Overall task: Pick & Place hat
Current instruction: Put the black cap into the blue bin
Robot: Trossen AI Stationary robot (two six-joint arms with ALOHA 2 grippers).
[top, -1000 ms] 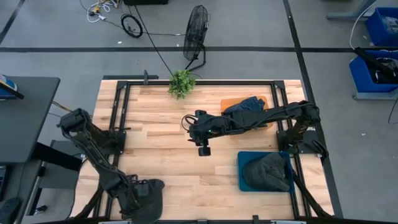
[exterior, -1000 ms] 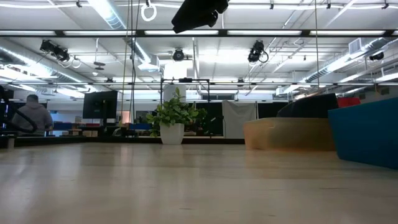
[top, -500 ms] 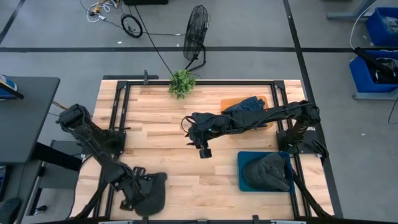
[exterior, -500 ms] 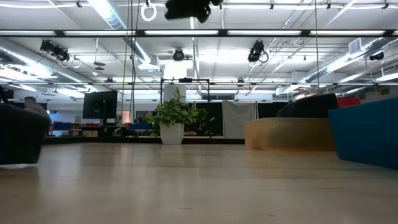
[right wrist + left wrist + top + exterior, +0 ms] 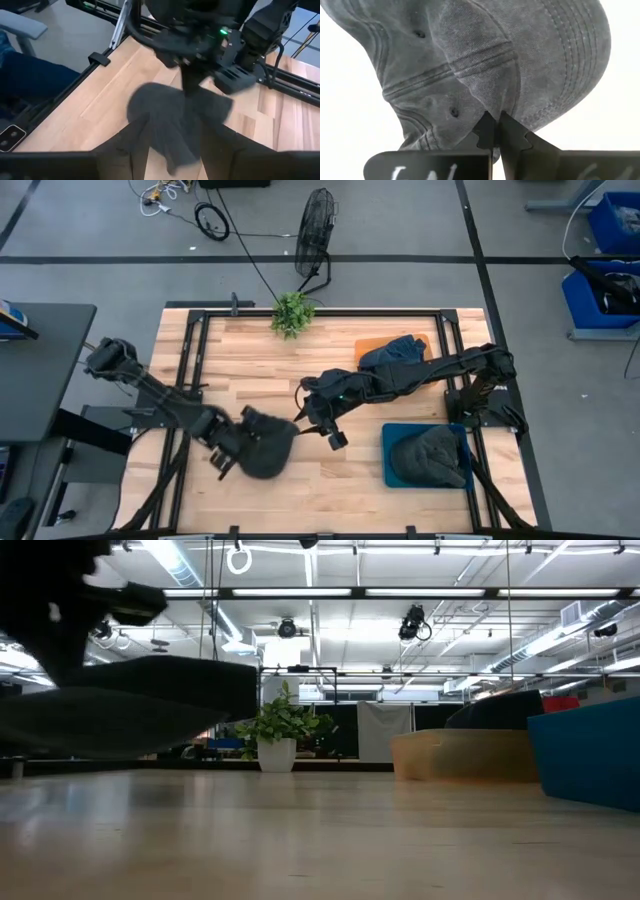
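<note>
A dark grey hat (image 5: 266,444) hangs over the middle of the table, clear of the wood in the low view (image 5: 130,710). My left gripper (image 5: 240,444) is shut on it; the left wrist view shows the crown with its eyelets and the stitched brim (image 5: 570,50). My right gripper (image 5: 333,438) stands open just to the right of the hat, touching nothing. In the right wrist view its fingers (image 5: 135,147) point at the hat (image 5: 175,115). My left gripper pinches a drawn-up fold of the hat's crown cloth (image 5: 492,106), close to where the crown meets the brim, between its two fingertips. In the right wrist view the fingers come from above, pointing down. The hat hangs below them, lifted clear of the table.
A blue tray (image 5: 388,436) at the near right holds another grey hat (image 5: 430,456). An orange tray (image 5: 368,345) at the far right holds a dark hat (image 5: 395,350). A potted plant (image 5: 292,312) stands at the far edge. Black frame rails run along both sides.
My left gripper has gone from the table's near left corner up and toward the middle of the table, carrying the hat, which is now lifted clear. My right gripper has shifted a little toward the near edge, closer to the hat.
</note>
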